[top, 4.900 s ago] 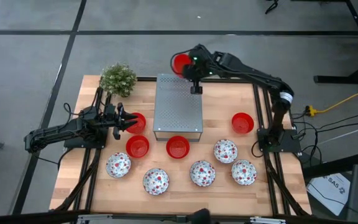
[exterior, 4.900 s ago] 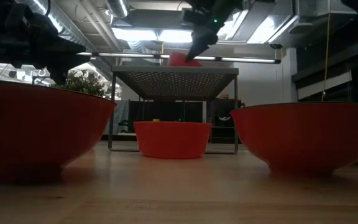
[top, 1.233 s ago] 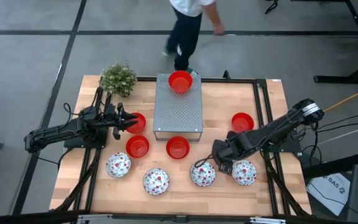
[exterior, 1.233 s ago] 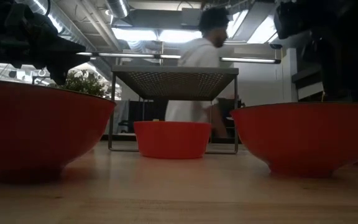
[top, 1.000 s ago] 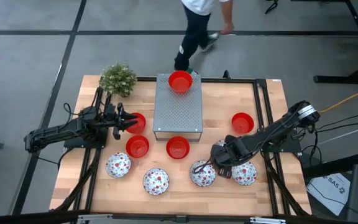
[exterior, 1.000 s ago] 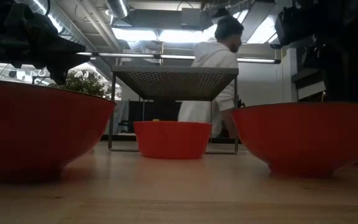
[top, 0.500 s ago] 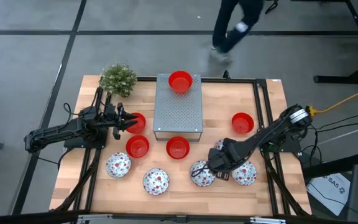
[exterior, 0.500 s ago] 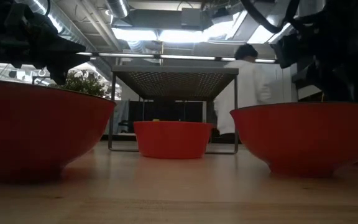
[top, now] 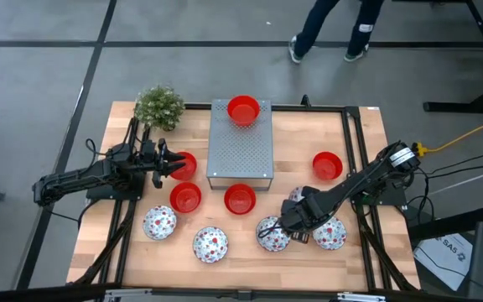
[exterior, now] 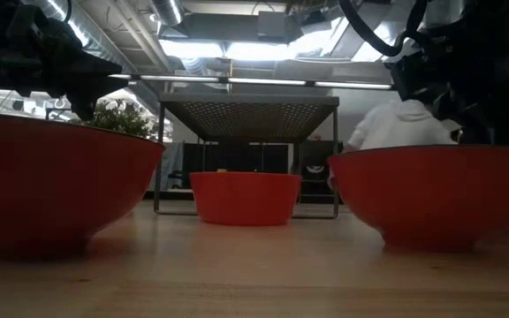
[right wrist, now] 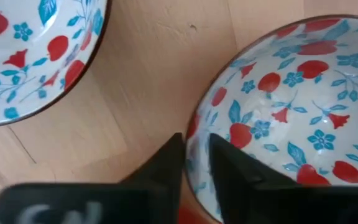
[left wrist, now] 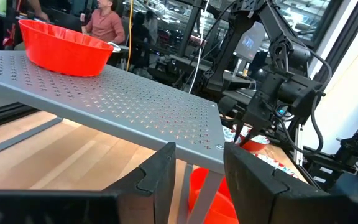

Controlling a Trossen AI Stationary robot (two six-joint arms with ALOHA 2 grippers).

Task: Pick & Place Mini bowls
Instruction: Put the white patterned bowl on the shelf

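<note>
Four white red-patterned mini bowls (top: 210, 244) and a fifth (top: 298, 195) half under my right arm stand near the table's near edge. Three red bowls (top: 240, 199) rest on the table. Another red bowl (top: 183, 165) sits at my open left gripper (top: 174, 164), which waits at the table's left. One red bowl (top: 243, 110) stands on the grey perforated box (top: 240, 151). My right gripper (top: 282, 228) is down at a patterned bowl (top: 271, 236), closing on its rim. My right gripper is about to pinch the patterned bowl's rim (right wrist: 191, 140). One finger (right wrist: 229, 168) is inside the bowl and the other finger (right wrist: 166, 163) is outside. The fingers come from above, pointing almost straight down. The bowl stands on the table.
A green bushy plant (top: 159, 106) stands at the far left corner. Another patterned bowl (right wrist: 36, 56) lies close beside the one at my right gripper. The low view shows two red bowls (exterior: 431, 194) close up. A person (top: 334, 25) walks on the floor beyond the far edge.
My right gripper has moved toward the table's near edge and down onto the patterned bowl, then stayed there for the last half second. The person beyond the far edge has walked to the right. My left arm has kept still.
</note>
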